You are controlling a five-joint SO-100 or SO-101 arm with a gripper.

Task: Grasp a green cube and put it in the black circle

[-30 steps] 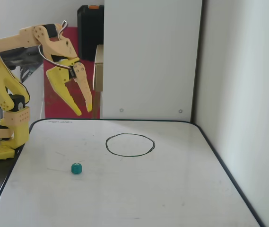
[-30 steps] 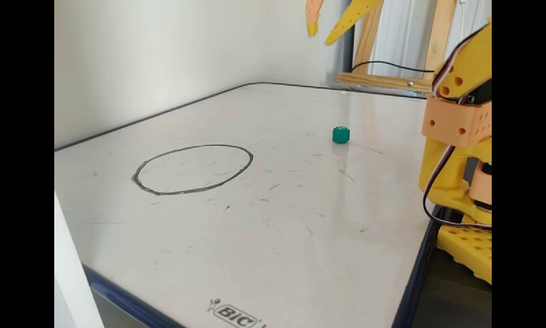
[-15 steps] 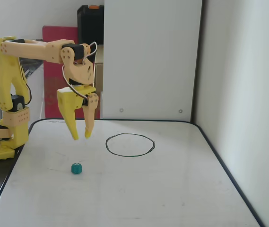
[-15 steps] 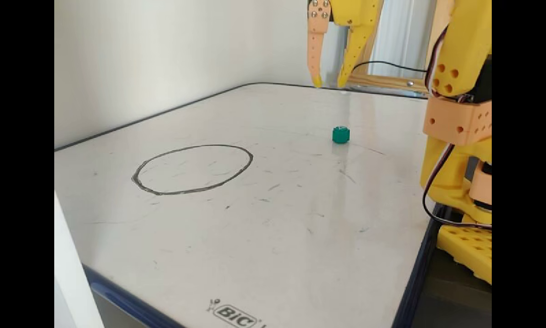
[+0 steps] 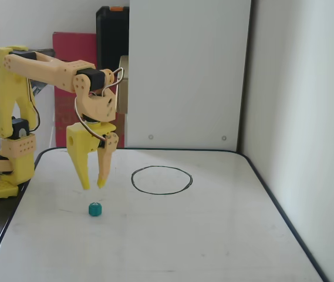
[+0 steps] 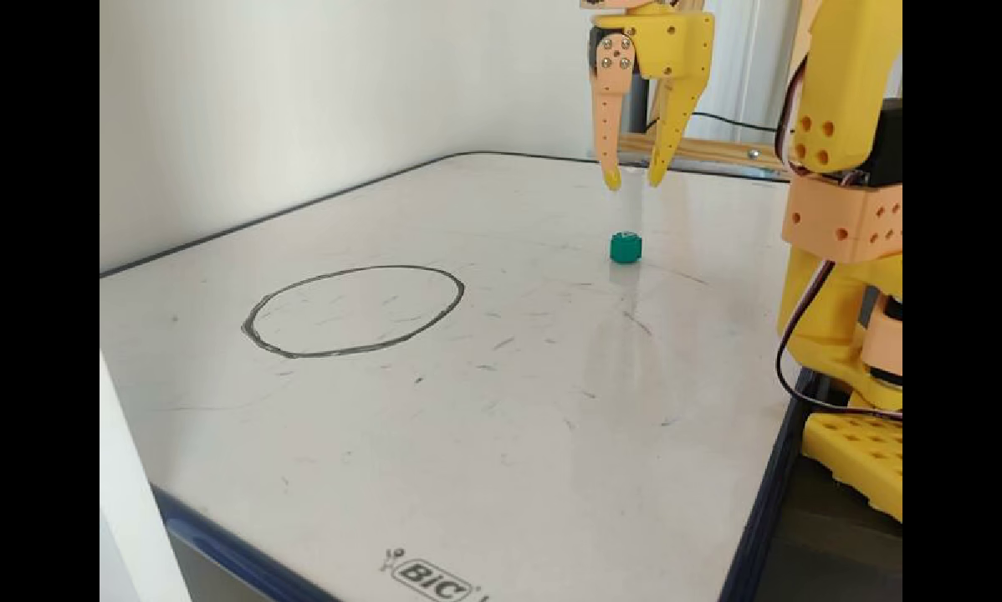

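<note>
Your green cube [image 5: 95, 209] is a tiny teal-green block with a slightly paler top face, sitting flat on the white surface with nothing touching it; you can see it in both fixed views [image 6: 626, 247]. It lies well apart from the black circle [image 5: 161, 180], outside the outline: in a fixed view the cube is lower and to the left of the ring, and in a fixed view from the other side it sits to the right of the ring [image 6: 353, 310] and farther back. Your circle is a thin hand-drawn black oval, slightly uneven, white inside, several times wider than the cube, and nothing rests within it.
</note>
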